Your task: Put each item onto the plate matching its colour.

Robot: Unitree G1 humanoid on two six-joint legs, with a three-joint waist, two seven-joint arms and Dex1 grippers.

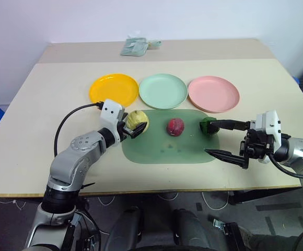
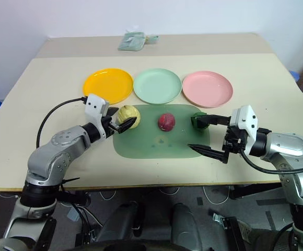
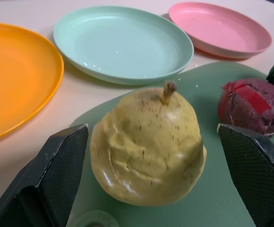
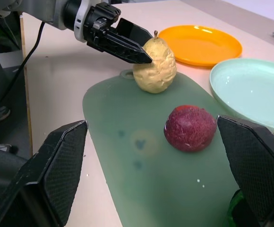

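From the head camera, a pale beige counter point(image 1: 31, 157) carries three round shallow plastic plates in a row: an orange-yellow plate point(image 1: 114, 88), a mint green plate point(image 1: 163, 90) in the middle, and a pink plate point(image 1: 213, 93). All three plates are bare. Just in front of them lies a translucent green rounded-rectangle mat point(image 1: 162, 151). On the mat sit a pale yellow pear-shaped toy point(image 1: 137, 120), a dark red-maroon lump point(image 1: 175, 126) in the middle, and a dark green lump point(image 1: 208, 125) at the mat's edge on the robot's right. The left claw point(image 1: 132, 127) stands open with one black finger on each side of the pear, not clamped on it. The right claw point(image 1: 225, 140) is spread wide near the mat's right corner, its upper finger reaching to the green lump, nothing held. A small folded greenish cloth point(image 1: 136, 46) lies at the far end of the counter.

From the left wrist, the yellow pear with its brown stem sits between the two black fingers point(image 3: 56, 175), a gap showing on each side. Past it lie the orange-yellow, mint green and pink plates, with the maroon lump beside the pear on the mat.

From the right wrist, the right claw's fingers point(image 4: 56, 175) stand far apart, the maroon lump seen between them farther along the mat. Beyond it, the left claw frames the pear.
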